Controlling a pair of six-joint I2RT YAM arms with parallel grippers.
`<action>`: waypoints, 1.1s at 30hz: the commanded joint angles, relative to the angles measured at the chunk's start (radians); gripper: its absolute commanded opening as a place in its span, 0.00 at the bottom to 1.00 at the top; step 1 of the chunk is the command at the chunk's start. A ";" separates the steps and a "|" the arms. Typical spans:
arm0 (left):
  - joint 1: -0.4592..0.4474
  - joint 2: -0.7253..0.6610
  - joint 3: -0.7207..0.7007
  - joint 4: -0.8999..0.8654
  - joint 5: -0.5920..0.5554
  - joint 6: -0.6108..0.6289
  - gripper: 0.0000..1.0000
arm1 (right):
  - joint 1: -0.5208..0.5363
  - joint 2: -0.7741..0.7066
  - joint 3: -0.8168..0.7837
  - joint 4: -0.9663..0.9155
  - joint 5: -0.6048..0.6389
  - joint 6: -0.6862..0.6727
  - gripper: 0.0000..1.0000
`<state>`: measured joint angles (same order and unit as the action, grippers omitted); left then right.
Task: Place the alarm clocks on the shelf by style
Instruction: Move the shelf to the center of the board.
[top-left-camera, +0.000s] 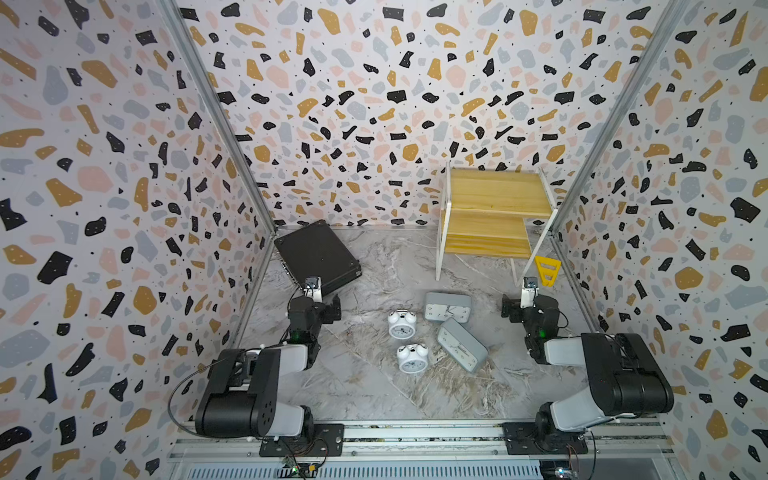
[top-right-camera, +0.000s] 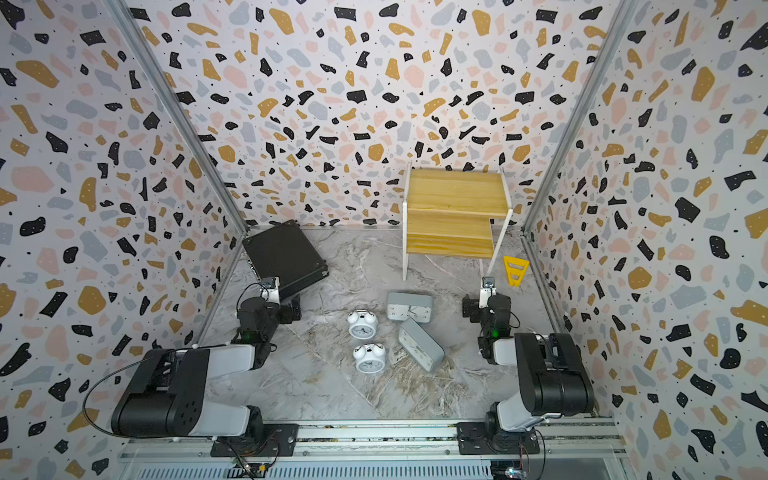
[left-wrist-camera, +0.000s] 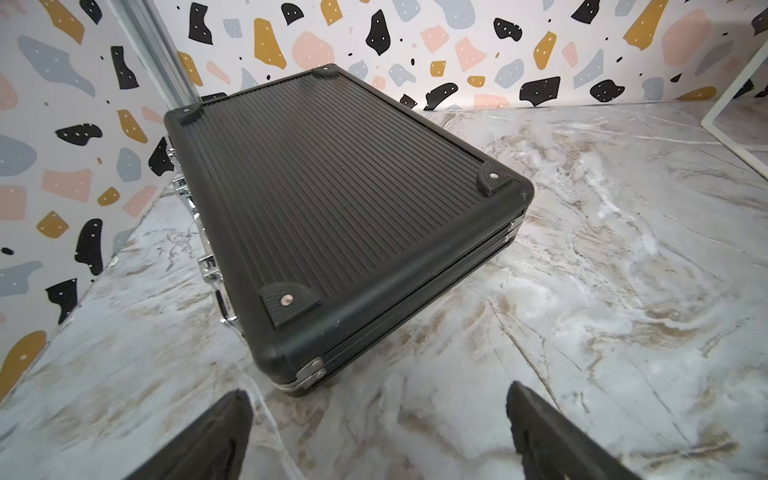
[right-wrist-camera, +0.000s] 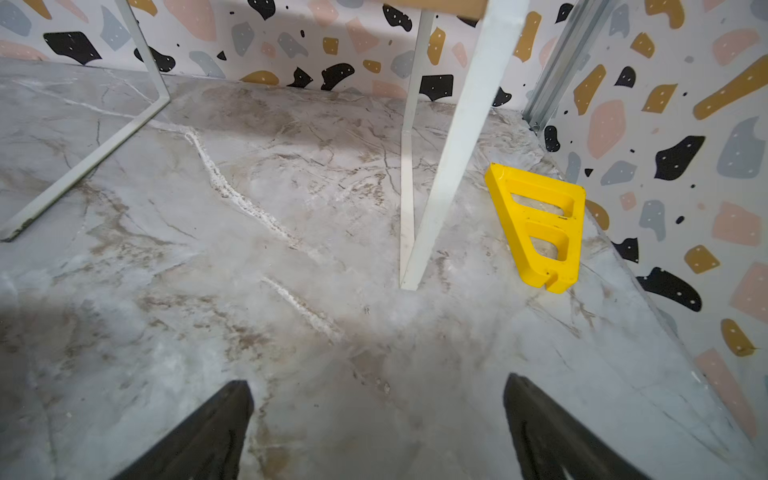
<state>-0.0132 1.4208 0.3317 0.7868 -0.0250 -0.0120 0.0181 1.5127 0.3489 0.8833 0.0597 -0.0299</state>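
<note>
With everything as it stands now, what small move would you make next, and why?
Probably swing the right gripper toward the grey clock nearer the shelf. Its jaws stand open and empty, all four clocks lie on the table, the shelf's boards are bare, and that clock sits closest to this arm.

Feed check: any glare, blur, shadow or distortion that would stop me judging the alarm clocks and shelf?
Both top views: even light, no glare, but wide-angle bends the walls, and the alarm clocks look small and soft. Left wrist view: black case sharp, left end effector soft at the frame edge. Right wrist view: yellow piece sharp, a shadow darkens the table at the back, under the shelf.
</note>
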 joint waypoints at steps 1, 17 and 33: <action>0.005 0.004 0.000 0.042 0.005 -0.005 0.99 | 0.003 -0.002 0.000 -0.001 0.000 0.007 0.99; 0.005 0.003 0.003 0.039 0.010 -0.002 0.99 | 0.003 -0.002 0.001 -0.001 -0.001 0.007 0.99; 0.005 -0.234 -0.049 -0.046 -0.092 -0.042 0.99 | 0.002 -0.180 -0.001 -0.160 0.153 0.070 0.99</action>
<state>-0.0128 1.2427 0.2760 0.7696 -0.0902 -0.0387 0.0181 1.3899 0.3115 0.8223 0.1513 0.0059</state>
